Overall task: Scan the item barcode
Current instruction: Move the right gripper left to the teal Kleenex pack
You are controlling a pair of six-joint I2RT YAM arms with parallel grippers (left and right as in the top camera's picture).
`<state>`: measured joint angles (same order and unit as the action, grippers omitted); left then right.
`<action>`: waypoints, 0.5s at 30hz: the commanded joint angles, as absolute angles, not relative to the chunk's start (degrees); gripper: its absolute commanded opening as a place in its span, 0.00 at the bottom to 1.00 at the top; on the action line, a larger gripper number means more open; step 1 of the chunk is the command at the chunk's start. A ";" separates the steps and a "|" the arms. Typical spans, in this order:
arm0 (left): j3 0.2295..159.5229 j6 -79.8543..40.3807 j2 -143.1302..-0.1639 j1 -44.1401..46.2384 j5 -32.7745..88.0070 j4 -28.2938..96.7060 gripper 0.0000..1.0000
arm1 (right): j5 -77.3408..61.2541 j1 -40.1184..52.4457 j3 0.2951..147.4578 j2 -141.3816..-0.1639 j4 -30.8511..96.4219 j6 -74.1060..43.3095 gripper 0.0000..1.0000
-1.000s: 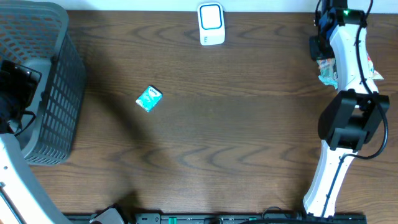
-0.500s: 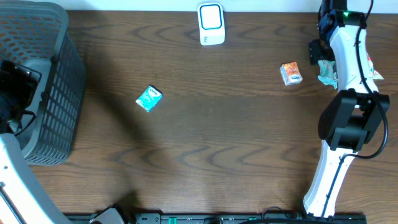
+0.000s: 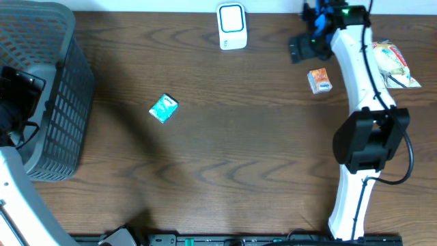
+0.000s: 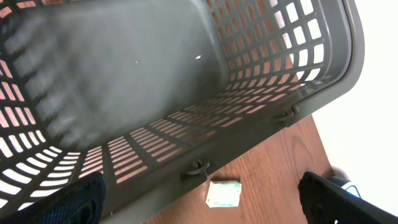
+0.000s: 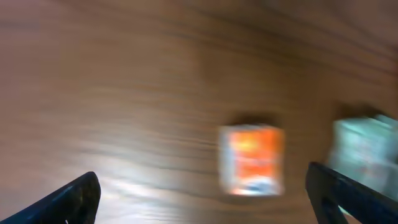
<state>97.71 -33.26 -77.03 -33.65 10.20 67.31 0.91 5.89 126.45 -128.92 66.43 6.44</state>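
A small orange box (image 3: 319,80) lies flat on the wooden table at the back right. In the blurred right wrist view the orange box (image 5: 252,160) sits on the wood ahead of my right gripper (image 5: 211,205), whose jaws stand wide open and empty. From overhead, the right gripper (image 3: 304,48) hovers just up and left of the box, apart from it. A white and blue scanner (image 3: 232,26) stands at the back edge. A teal packet (image 3: 163,108) lies left of centre. My left gripper (image 4: 202,214) is open and empty over the basket rim, with the teal packet (image 4: 224,193) beyond it.
A grey slotted basket (image 3: 65,96) fills the left side, and its inside takes up most of the left wrist view. A crinkled bag of goods (image 3: 392,61) lies at the far right edge. Bare wood spans the middle.
The orange box came onto the table, then the right gripper opened. The right arm then swung left, towards the scanner. The left arm stayed still.
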 commanded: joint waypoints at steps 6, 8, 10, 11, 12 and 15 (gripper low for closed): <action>98.50 -33.74 -76.73 -33.85 9.89 67.40 0.98 | -25.56 12.19 126.32 -127.61 66.74 -0.86 0.99; 98.50 -33.74 -76.73 -33.85 9.89 67.40 0.98 | -30.06 13.56 126.32 -127.61 67.42 -2.42 0.99; 98.50 -33.74 -76.73 -33.85 9.89 67.40 0.98 | -32.16 14.98 126.32 -127.61 68.49 -2.42 0.99; 98.50 -33.74 -76.73 -33.85 9.89 67.40 0.98 | -32.10 15.68 126.30 -127.61 68.55 -2.81 0.99; 98.50 -33.74 -76.73 -33.85 9.89 67.40 0.98 | -32.08 16.62 126.30 -127.61 68.36 -2.98 0.99; 98.50 -33.74 -76.73 -33.85 9.89 67.40 0.98 | -32.10 19.29 126.28 -127.61 67.44 -3.51 0.99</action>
